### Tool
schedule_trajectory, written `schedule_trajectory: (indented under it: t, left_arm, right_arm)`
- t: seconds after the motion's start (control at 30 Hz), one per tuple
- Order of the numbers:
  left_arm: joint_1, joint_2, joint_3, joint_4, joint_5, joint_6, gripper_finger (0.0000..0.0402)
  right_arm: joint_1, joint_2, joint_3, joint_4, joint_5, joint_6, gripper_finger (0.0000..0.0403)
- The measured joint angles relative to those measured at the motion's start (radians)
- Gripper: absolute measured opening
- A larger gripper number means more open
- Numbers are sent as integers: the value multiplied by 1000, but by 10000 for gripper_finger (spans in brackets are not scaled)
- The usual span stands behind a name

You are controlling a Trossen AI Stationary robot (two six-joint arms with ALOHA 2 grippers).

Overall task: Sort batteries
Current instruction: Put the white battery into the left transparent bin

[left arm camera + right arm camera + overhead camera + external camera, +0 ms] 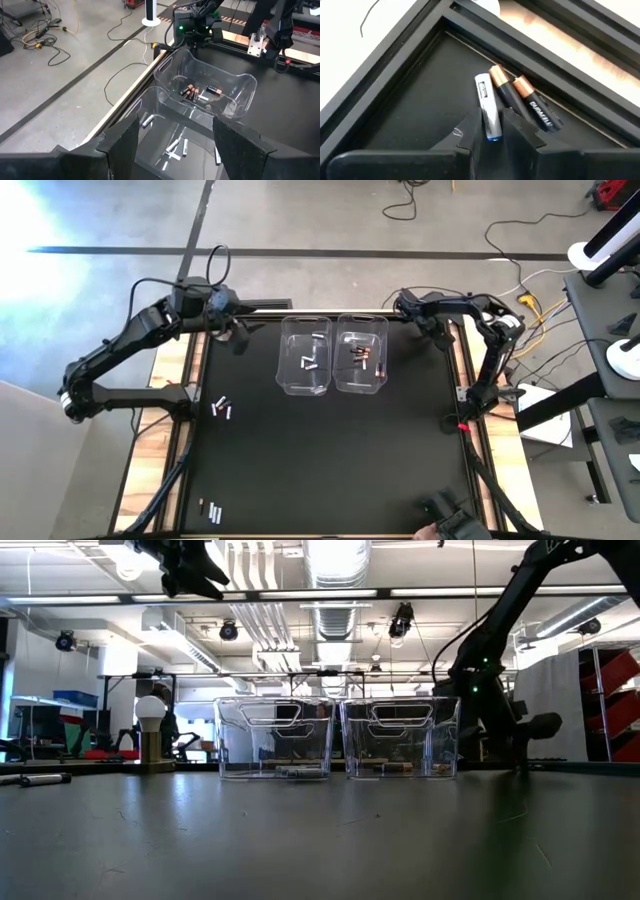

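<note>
Black matte counter (330,460) framed by dark rails on a pale wooden base, set on a grey concrete floor (300,220) crossed by dark tape lines and loose cables. Behind, in the low view, an open workshop with ceiling ducts and strip lights, plus a brass-coloured knob with a white ball (150,735) at the counter's 9 o'clock edge.

Two clear plastic bins side by side near 12 o'clock on the counter: left bin (305,356) holding silvery-white batteries (308,363), right bin (362,355) holding dark copper-ended batteries (362,357) (same two bins seen in the left wrist view, dark ones in the farther bin (197,92)). More loose batteries on the counter: a small cluster (221,409) toward 9 o'clock, another (211,511) toward 7 o'clock.

Right tool (492,131) down at the counter's 5 o'clock corner (436,330), fingers close on either side of a silvery-white battery (487,106) with a blue end, about touching it; firm pinch or not, cannot tell. Just beside that battery, touching or nearly so, two dark copper-topped batteries (525,102) lying against the corner rail.

Left tool (175,135) spread wide, raised above the counter at about 11 o'clock (236,332), to the left of the left bin, holding nothing.
</note>
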Motion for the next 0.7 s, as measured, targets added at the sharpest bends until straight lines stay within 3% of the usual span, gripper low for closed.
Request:
schedule_trajectory:
  t: [0.37, 0.7]
  left_arm:
    - [0, 33, 0, 6, -1, -12, 231]
    - [-10, -43, 0, 6, 4, -27, 231]
  right_arm:
    - [20, 29, 19, -8, -75, -44, 53]
    - [56, -8, 16, -10, -187, -133, 54]
